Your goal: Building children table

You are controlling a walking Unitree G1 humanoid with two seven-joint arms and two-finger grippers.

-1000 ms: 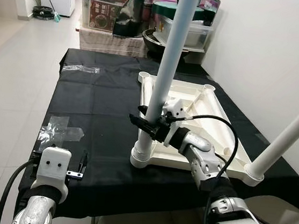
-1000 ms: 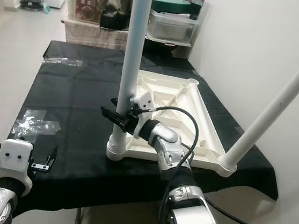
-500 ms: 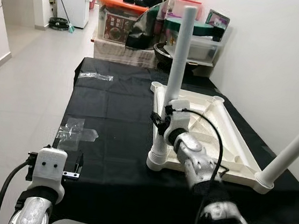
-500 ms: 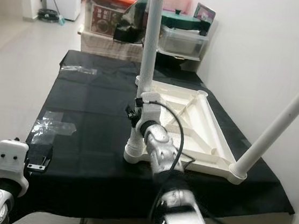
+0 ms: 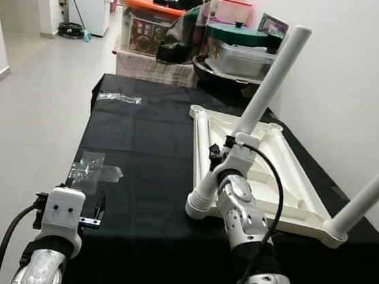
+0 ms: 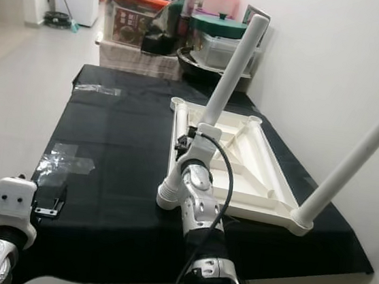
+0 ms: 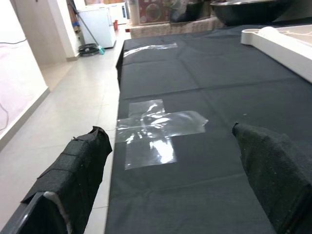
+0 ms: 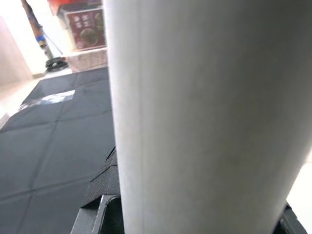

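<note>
— Where the black cloth (image 5: pixel 140 150) covers the work table, what lies on it?

— A white children's tabletop (image 5: pixel 275 172), upside down, on the robot's right half of the cloth. A white leg (image 5: pixel 254 115) rises from its near left corner, tilted so its top leans away and to the right. A second leg (image 5: pixel 368 193) stands at the near right corner, also leaning right.

— And the pincer — where is it against that first leg?

— The right gripper (image 5: pixel 217 155) sits low on the leg, a little above the socket at the corner. In the right wrist view the leg (image 8: pixel 195 117) runs straight between the black fingers (image 8: pixel 102 187), one at each side, so the gripper is closed around the leg and grasping it. The silver right arm (image 5: pixel 239 216) reaches up to it from the table's near edge.

— What of the other arm?

— The left gripper (image 7: pixel 175 170) hangs idle at the near left corner of the table. Its two fingers (image 7: pixel 73 170) stand wide apart with nothing between them. Ahead of it on the cloth lies a piece of clear plastic wrap (image 7: pixel 156 124); a second strip (image 5: pixel 119 98) lies farther off, near the far edge.

— Anything beyond the table?

— Storage boxes with an orange lid (image 5: pixel 150 4) and a green-lidded pot (image 5: pixel 239 34) stand behind it, beside a white wall (image 5: pixel 347 78).
</note>
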